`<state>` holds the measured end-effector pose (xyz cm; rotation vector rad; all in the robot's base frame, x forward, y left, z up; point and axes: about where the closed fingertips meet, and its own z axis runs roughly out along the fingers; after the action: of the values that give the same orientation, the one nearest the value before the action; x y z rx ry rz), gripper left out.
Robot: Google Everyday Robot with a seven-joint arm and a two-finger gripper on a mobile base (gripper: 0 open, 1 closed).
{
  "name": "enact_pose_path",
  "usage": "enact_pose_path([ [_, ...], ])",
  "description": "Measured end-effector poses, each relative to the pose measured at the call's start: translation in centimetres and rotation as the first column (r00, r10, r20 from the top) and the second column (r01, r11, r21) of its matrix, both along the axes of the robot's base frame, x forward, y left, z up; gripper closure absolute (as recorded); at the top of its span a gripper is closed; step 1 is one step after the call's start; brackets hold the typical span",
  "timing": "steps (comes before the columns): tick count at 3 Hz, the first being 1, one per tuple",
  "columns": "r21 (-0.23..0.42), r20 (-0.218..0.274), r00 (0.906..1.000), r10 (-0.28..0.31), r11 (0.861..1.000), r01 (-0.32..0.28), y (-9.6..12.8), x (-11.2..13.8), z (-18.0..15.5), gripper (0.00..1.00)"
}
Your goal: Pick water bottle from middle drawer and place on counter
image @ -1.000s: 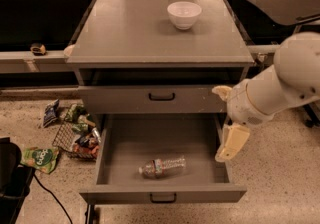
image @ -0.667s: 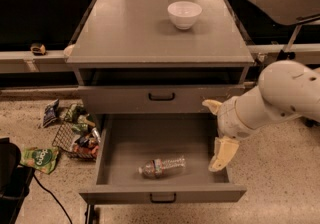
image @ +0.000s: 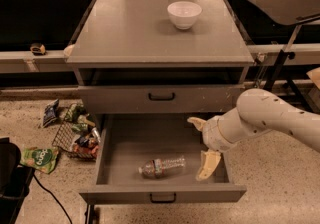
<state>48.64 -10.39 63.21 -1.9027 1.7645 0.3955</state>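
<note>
Gripper: the gripper (image: 196,148) is inside the open middle drawer (image: 162,193), at its right side, and the pale arm (image: 270,118) reaches in from the right.
Pincer state: the two tan fingers (image: 207,163) are spread wide, one pointing to the back of the drawer and one to the front, with nothing between them.
Water bottle: the water bottle (image: 161,166) lies on its side on the drawer floor, near the front wall and about in the middle. It is just left of the front finger and does not touch it.
Middle drawer: it is pulled fully out, with a small black handle on the front.
Upper drawer: the upper drawer (image: 161,98) is closed.
Counter: the counter (image: 135,33) is a flat grey top, and a white bowl (image: 184,14) stands on it toward the back right.
Floor, left side: a wire basket (image: 75,137) with snack packets stands beside the cabinet, and a green packet (image: 40,158) lies near it.
</note>
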Motion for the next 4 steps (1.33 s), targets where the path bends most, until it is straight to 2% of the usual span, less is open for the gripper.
enact_pose_path([
  [1,-0.001,0.0,1.0,0.002,1.0,-0.002,0.1,0.0,-0.1,0.0],
  [3,-0.02,0.01,0.998,0.063,0.998,-0.062,2.6,3.1,-10.3,0.0],
  [4,0.004,-0.004,0.996,0.09,0.996,-0.09,3.7,4.6,-14.1,0.0],
])
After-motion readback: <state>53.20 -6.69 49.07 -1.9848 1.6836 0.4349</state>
